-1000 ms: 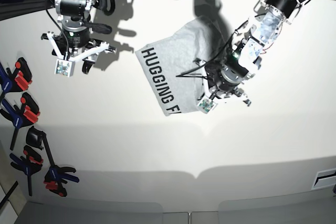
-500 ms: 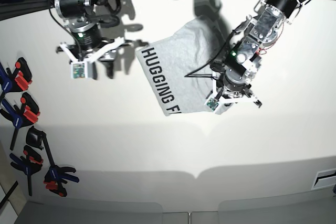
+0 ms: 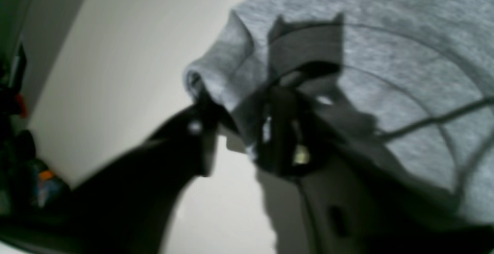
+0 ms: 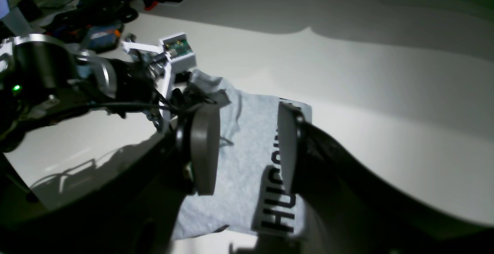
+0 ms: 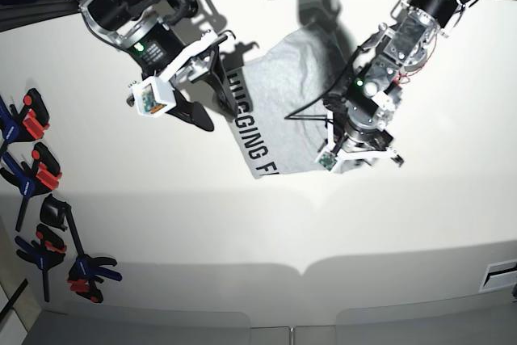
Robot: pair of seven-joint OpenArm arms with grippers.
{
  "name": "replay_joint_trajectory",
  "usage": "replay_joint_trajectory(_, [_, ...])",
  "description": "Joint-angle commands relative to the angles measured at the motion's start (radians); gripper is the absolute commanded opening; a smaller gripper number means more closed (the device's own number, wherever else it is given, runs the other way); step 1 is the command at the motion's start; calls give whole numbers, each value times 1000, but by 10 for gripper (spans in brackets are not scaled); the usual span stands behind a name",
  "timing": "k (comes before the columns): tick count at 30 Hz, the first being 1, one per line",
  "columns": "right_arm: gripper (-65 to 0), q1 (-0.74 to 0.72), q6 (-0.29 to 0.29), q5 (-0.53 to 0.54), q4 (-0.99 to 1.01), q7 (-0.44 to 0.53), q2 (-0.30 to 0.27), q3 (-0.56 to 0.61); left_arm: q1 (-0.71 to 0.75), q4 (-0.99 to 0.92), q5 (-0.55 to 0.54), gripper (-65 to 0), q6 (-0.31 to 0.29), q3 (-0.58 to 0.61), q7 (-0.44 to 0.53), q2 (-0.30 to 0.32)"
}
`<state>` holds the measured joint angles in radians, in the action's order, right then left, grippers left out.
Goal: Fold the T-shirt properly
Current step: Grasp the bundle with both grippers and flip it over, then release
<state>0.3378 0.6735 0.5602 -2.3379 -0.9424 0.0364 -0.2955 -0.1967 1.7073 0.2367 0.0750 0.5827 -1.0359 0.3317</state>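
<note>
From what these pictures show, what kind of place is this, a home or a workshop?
Most likely a robotics lab or workshop bench, not a home. Two robot arms with wrist cameras work over a bare white table, spring clamps lie along its edge, and cables and gear crowd the far side. The only homely item is the T-shirt.

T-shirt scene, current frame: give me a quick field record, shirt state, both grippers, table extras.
shirt: T-shirt partly folded on the white table, black lettering along its left edge in the base view
left gripper: left gripper at the shirt's bunched corner, jaws parted, hold unclear
right gripper: right gripper open above the lettered edge, nothing held
extras: spring clamps at the table's left edge in the base view
</note>
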Motion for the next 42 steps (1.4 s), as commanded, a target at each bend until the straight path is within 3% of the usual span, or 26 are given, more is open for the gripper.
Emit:
replay_joint_trajectory(1, [-414,-5,6,3,-18,31,0,1,-22,16,64,-349,58,-7,16,4])
replay_joint_trajectory(5, [-414,-5,-3,-92,-18,31,0,1,-22,16,243,-331,212,-7,15,4])
replay_joint_trajectory(8, [-414,-5,-101,-215,-18,40,0,1,-22,16,331,-331,286,-7,14,4])
replay_joint_trajectory(13, [-414,-7,-358,-500,-18,116,0,1,-22,16,333,-331,290,-7,10,3])
replay_joint_trajectory(15, [-414,-13,-407,-564,-18,140,-1,1,-22,16,288,-331,290,-7,10,3])
replay_joint_trajectory(17, [-414,-31,-411,-573,-18,166,-1,1,-22,16,190,-332,290,-7,13,3])
replay_joint_trajectory(20, [-414,-88,-384,-548,22,169,-1,1,-20,17,-14,-332,285,-7,88,4])
replay_joint_trajectory(23, [-414,-169,-330,-484,134,167,-1,1,-19,17,-145,-332,217,-7,136,3])
replay_joint_trajectory(27, [-414,-306,-230,-396,354,137,-15,1,-7,26,-178,-332,189,-7,139,3])
replay_joint_trajectory(33, [-414,-514,19,-195,697,85,-70,1,92,186,-178,-332,187,-7,173,3])
replay_joint_trajectory(38, [-414,-645,25,-182,915,91,-125,41,220,337,-179,-332,186,-7,111,3])
replay_joint_trajectory(42, [-414,-704,25,-195,1027,91,-159,157,330,346,-249,-332,183,-7,155,-2])
